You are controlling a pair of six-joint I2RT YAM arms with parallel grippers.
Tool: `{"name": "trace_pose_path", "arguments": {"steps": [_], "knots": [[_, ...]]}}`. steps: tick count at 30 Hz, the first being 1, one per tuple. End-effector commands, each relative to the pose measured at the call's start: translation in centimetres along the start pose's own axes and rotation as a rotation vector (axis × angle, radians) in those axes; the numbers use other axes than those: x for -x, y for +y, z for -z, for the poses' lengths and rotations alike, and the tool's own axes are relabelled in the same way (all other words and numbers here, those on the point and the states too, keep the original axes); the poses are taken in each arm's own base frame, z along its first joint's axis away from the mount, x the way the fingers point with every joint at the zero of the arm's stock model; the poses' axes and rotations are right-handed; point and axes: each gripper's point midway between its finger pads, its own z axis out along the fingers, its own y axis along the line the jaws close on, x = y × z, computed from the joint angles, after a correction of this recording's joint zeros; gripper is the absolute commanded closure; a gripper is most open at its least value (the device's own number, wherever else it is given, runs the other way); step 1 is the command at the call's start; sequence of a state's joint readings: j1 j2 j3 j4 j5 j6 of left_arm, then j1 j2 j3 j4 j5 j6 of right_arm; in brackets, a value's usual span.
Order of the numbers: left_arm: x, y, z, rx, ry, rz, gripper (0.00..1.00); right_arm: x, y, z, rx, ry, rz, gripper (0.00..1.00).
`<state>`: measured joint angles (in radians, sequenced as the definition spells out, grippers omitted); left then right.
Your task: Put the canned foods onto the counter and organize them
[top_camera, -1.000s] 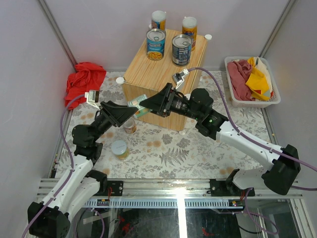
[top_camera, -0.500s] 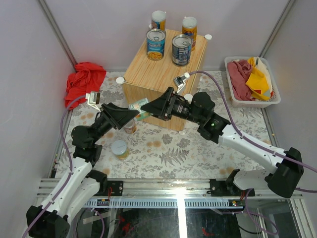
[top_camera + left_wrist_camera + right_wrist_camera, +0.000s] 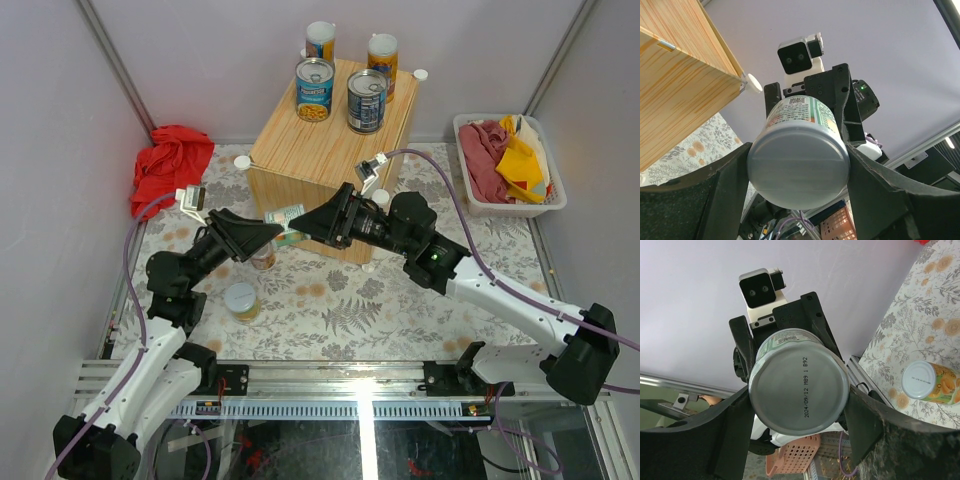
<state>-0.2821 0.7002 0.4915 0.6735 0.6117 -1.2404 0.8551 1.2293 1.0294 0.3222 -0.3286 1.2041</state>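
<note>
A short green-labelled can point(image 3: 284, 216) hangs in the air in front of the wooden counter point(image 3: 300, 160), held at both ends. My left gripper point(image 3: 272, 230) is shut on one end point(image 3: 798, 165) and my right gripper point(image 3: 302, 222) on the other point(image 3: 799, 388). On the counter stand two tall orange-blue cans point(image 3: 320, 40) point(image 3: 382, 54) and two wide blue-labelled cans point(image 3: 314, 88) point(image 3: 366, 100). Two short cans stand on the mat: one point(image 3: 263, 257) partly hidden under my left gripper, one point(image 3: 241, 300) nearer, which also shows in the right wrist view point(image 3: 927, 383).
A red cloth point(image 3: 170, 165) lies at the back left. A white basket point(image 3: 465, 190) of cloths stands at the right. The floral mat point(image 3: 400, 300) covers the table. The counter's side and a white cap point(image 3: 754, 83) show in the left wrist view.
My left gripper has stayed on the can that my right gripper holds. The right arm has shifted slightly right. The can has barely moved.
</note>
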Motion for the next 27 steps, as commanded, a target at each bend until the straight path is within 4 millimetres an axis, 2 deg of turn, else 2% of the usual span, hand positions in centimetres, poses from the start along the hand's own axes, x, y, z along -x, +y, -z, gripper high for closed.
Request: {"name": "trace_pose_path", "arguments": {"steps": [1, 7, 13, 20, 27], "knots": [[2.8, -1.9, -0.5, -0.021, -0.105, -0.082, 0.75, 0.7, -0.2, 1.2, -0.029, -0.038, 0.096, 0.3], [2.2, -0.3, -0.6, 0.068, -0.055, -0.119, 0.77, 0.9, -0.4, 1.5, -0.062, -0.04, 0.128, 0.21], [1.7, 1.4, 0.0, 0.143, -0.037, -0.14, 0.79, 0.9, -1.5, 2.3, -0.13, -0.039, 0.184, 0.16], [1.3, 2.8, 0.0, 0.201, -0.007, -0.157, 0.8, 0.9, -3.0, 3.5, -0.23, -0.016, 0.28, 0.15], [1.3, 2.9, -0.4, 0.256, 0.033, -0.211, 0.81, 1.6, -2.8, 5.1, -0.322, 0.005, 0.443, 0.17]]}}
